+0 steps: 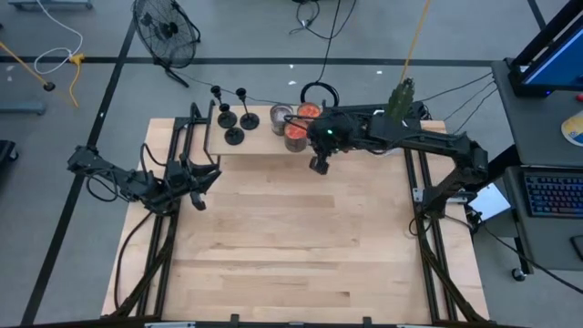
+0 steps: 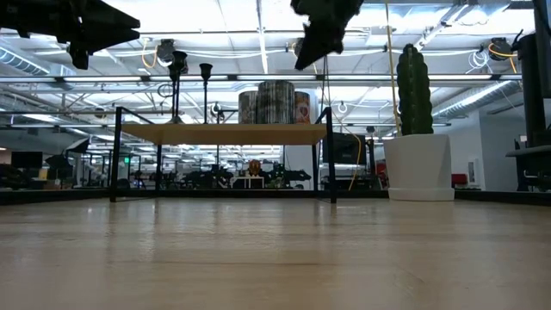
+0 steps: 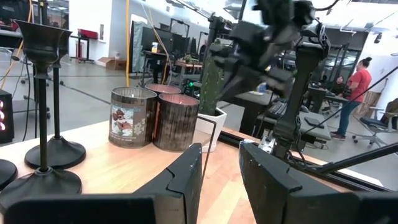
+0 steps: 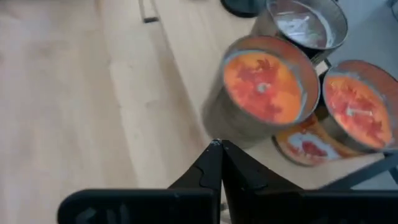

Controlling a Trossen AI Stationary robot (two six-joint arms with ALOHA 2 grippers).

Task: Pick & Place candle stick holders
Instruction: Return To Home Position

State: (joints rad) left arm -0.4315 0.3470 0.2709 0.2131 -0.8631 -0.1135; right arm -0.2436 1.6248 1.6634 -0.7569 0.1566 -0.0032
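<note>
Holders (image 1: 248, 119) stand on shelf (image 1: 261, 142), apart from right claw (image 1: 319, 167).

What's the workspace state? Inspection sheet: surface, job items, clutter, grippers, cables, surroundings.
Surface: wooden table, low shelf along its far edge.
Job's things: three candle stick holders upright on the shelf's left part.
Clutter: three jar candles grouped on the shelf beside them; a potted cactus on the table itself.
Grippers: right gripper shut, empty, raised just in front of the candles; left gripper open, empty, at the table's left edge.
Cables: loose cables on the floor beyond the table.
Surroundings: fan, person far off.
</note>
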